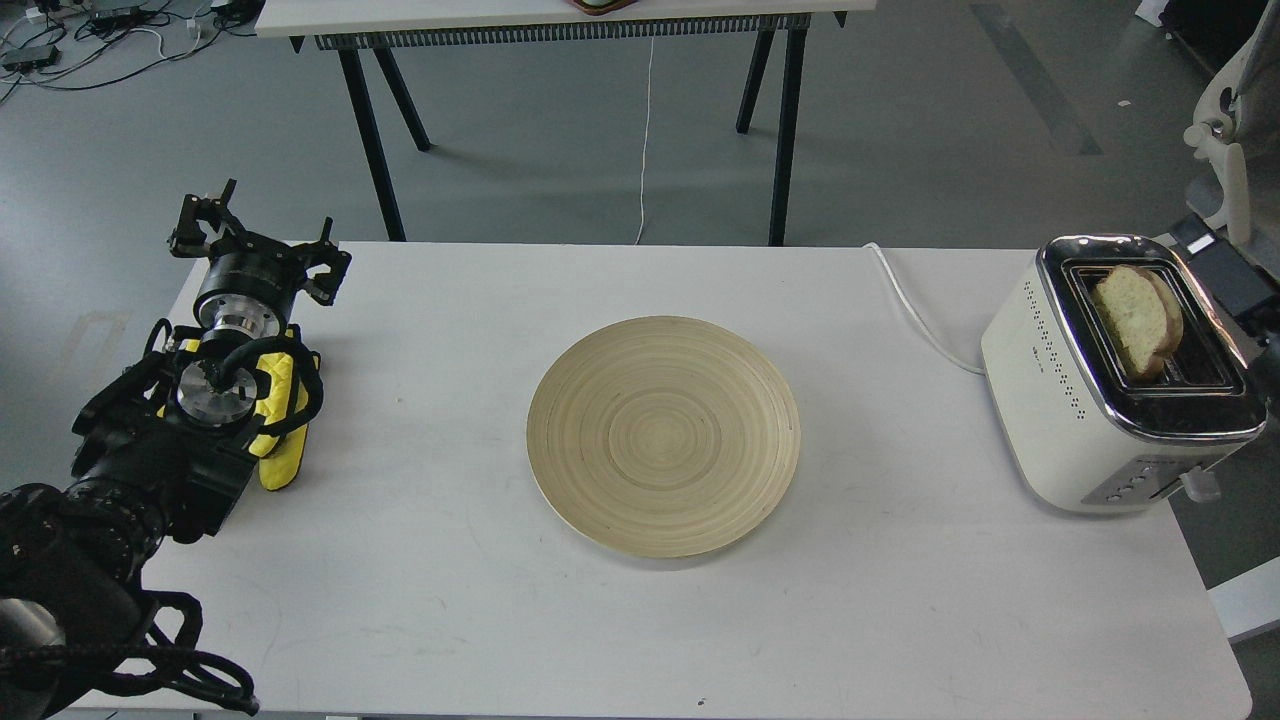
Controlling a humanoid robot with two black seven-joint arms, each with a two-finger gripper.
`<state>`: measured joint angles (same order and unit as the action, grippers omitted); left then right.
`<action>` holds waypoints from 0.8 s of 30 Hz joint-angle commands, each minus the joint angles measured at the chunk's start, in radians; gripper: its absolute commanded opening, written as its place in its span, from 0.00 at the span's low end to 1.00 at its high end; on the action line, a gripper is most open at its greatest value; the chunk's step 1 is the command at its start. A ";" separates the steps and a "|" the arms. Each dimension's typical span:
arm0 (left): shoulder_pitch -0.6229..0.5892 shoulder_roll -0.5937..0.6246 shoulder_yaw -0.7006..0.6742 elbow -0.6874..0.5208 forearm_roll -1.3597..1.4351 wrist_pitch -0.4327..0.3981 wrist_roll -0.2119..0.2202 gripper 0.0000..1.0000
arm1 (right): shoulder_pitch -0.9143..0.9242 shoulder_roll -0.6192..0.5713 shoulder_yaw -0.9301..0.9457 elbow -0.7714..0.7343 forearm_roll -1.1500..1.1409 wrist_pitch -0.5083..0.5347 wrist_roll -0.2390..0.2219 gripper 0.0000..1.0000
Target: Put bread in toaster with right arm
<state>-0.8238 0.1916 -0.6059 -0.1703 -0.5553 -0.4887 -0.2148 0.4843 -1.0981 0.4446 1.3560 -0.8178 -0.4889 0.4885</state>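
Note:
The bread [1135,318] stands in the left slot of the cream-white toaster [1070,400], leaning a little, with its rounded top sticking out above the chrome top. My right gripper [1215,265] is at the right edge of the view, just behind and to the right of the toaster. It is apart from the bread and holds nothing. Only part of it shows. My left gripper [258,248] rests at the table's far left edge, fingers spread and empty.
A round wooden plate [664,435] lies at the middle of the white table [900,600]. The toaster's white cord [915,310] runs along the table to the left of it. A second table [560,15] stands further back. A white chair [1225,130] is at the right edge.

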 commanded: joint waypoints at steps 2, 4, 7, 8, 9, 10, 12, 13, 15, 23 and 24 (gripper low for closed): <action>0.000 0.000 0.000 0.000 0.000 0.000 0.000 1.00 | 0.016 0.006 0.137 0.041 0.188 0.094 0.000 0.98; 0.000 0.000 0.000 0.000 0.000 0.000 0.000 1.00 | 0.026 0.032 0.193 0.032 0.300 0.194 0.000 0.98; 0.000 -0.001 0.000 0.000 0.000 0.000 0.000 1.00 | 0.028 0.146 0.268 0.000 0.431 0.274 0.000 0.98; 0.000 -0.001 0.000 0.000 0.000 0.000 -0.002 1.00 | 0.028 0.197 0.292 -0.012 0.460 0.289 0.000 0.98; 0.000 0.000 0.000 0.000 0.000 0.000 0.000 1.00 | 0.028 0.257 0.311 -0.029 0.483 0.305 0.000 0.98; 0.000 -0.001 0.000 0.000 0.000 0.000 0.000 1.00 | 0.027 0.311 0.325 -0.044 0.499 0.317 0.000 0.98; 0.000 0.000 0.000 0.000 0.000 0.000 0.000 1.00 | 0.019 0.420 0.345 -0.077 0.526 0.360 0.000 0.98; 0.000 0.000 0.000 0.000 0.000 0.000 0.000 1.00 | 0.014 0.475 0.352 -0.095 0.542 0.387 0.000 0.98; 0.000 0.000 0.000 0.000 0.000 0.000 0.000 1.00 | 0.002 0.567 0.359 -0.129 0.574 0.450 0.000 0.98; 0.000 -0.001 0.000 0.000 0.000 0.000 0.000 1.00 | -0.039 0.806 0.399 -0.314 0.597 0.656 0.000 0.98; 0.000 0.000 0.000 0.000 0.000 0.000 0.000 1.00 | -0.050 0.820 0.422 -0.331 0.609 0.680 0.000 0.98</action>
<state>-0.8238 0.1914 -0.6059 -0.1703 -0.5553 -0.4887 -0.2150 0.4495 -0.3396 0.8309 1.0822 -0.2245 0.1207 0.4888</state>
